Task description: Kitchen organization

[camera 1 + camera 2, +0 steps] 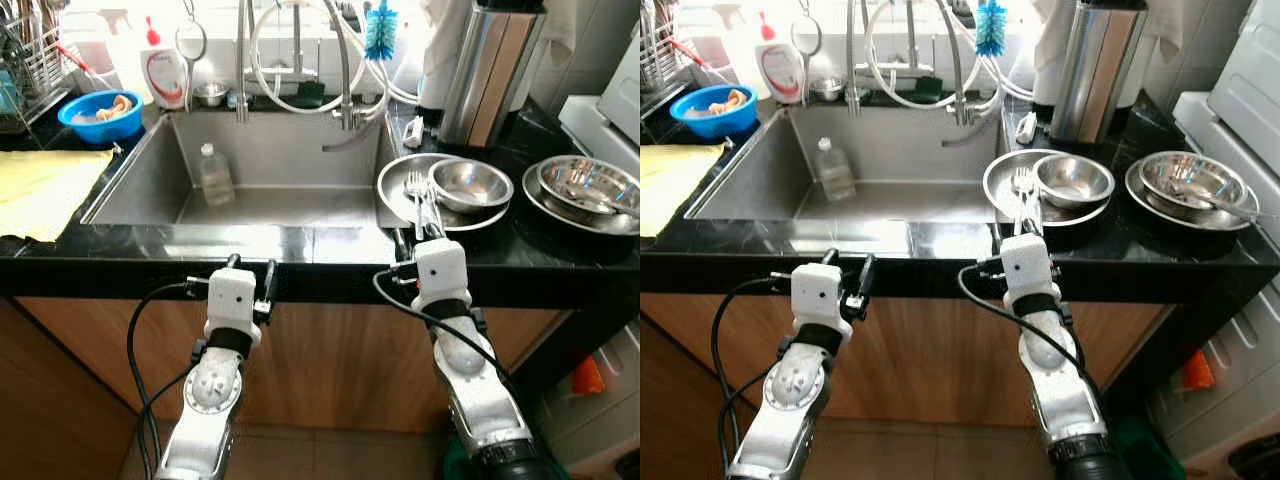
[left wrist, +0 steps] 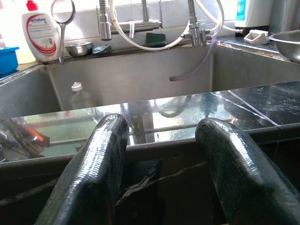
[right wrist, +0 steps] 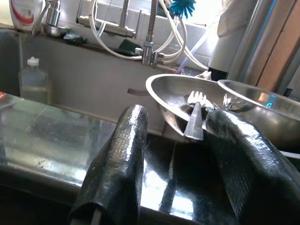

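Kitchen, black worktop (image 1: 520, 250) with steel sink (image 1: 150, 170) set in it, wood cabinet fronts below. Clear bottle (image 1: 214, 175) stands in sink. Faucet (image 1: 295, 60) with hoses behind, blue brush (image 1: 380, 30) hanging, soap bottle (image 1: 165, 70) and blue bowl (image 1: 100, 115) at back left, yellow cloth (image 1: 40, 190) on left worktop. Right of sink: steel plate (image 1: 395, 190) holding a small steel bowl (image 1: 470, 183) and forks (image 1: 418, 195); further right another steel bowl (image 1: 585, 185) on a plate, tall steel canister (image 1: 490, 70) behind.

Left gripper (image 1: 250, 268) at worktop front edge before the sink, fingers (image 2: 93, 173) spread apart, empty. Right gripper (image 1: 415, 238) over worktop edge just before the plate, fingers (image 3: 117, 164) apart, nothing grasped; fork handle lies between them in the right wrist view, pointing toward the gripper, contact unclear.
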`<state>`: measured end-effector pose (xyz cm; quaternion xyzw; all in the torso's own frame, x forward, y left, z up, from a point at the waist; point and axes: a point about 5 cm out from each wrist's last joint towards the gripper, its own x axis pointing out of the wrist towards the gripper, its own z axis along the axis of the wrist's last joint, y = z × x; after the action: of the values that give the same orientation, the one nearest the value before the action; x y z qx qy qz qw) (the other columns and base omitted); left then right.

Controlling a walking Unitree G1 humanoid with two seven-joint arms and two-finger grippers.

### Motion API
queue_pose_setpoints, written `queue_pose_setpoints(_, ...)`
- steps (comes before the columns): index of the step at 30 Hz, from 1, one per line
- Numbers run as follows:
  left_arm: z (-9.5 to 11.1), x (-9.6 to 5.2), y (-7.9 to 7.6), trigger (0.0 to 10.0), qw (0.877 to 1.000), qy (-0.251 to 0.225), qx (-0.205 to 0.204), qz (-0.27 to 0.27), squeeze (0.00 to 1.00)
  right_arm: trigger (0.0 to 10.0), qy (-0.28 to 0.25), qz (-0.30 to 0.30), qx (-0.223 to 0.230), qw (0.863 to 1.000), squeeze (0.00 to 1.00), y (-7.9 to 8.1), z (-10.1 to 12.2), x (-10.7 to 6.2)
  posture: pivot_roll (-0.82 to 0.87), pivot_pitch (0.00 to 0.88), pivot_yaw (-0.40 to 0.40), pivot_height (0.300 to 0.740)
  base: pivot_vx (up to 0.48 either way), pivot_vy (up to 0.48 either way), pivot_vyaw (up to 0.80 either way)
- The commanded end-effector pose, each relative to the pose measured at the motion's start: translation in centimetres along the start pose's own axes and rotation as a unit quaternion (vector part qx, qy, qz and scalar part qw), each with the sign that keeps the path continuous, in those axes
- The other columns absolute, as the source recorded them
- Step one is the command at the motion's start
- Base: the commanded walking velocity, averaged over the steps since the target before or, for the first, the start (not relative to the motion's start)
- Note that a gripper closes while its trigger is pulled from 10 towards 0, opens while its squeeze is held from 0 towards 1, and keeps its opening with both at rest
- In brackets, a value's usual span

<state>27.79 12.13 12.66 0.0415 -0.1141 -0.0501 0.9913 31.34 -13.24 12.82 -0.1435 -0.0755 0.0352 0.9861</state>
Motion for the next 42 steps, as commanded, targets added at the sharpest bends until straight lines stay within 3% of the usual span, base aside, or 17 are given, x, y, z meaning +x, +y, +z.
queue_pose_setpoints(1, -0.1, 0.1, 0.1, 10.0, 1.000, 0.004, 0.001, 0.003, 0.00, 10.0, -0.003, 0.008, -0.002, 1.000, 0.00, 0.3, 0.4, 0.5, -0.07, 0.000, 0.001, 0.740, 0.000, 0.000, 0.00)
queue_pose_setpoints(14, -0.1, 0.1, 0.1, 10.0, 1.000, 0.003, 0.002, 0.006, 0.00, 10.0, -0.007, 0.019, -0.007, 1.000, 0.00, 0.8, 0.7, 1.6, -0.06, 0.000, -0.004, 0.740, 0.000, 0.000, 0.00)
queue_pose_setpoints(27, -0.2, 0.0, 0.1, 10.0, 1.000, 0.004, 0.001, 0.004, 0.00, 10.0, 0.016, -0.004, -0.021, 1.000, 0.00, 0.4, -0.1, 1.7, -0.06, 0.000, -0.001, 0.740, 0.000, 0.000, 0.00)
queue_pose_setpoints(42, -0.1, -0.1, 0.1, 10.0, 1.000, 0.002, 0.001, 0.004, 0.00, 10.0, -0.005, -0.049, -0.004, 0.999, 0.00, -0.3, 0.9, 1.9, -0.06, 0.000, -0.002, 0.740, 0.000, 0.000, 0.00)
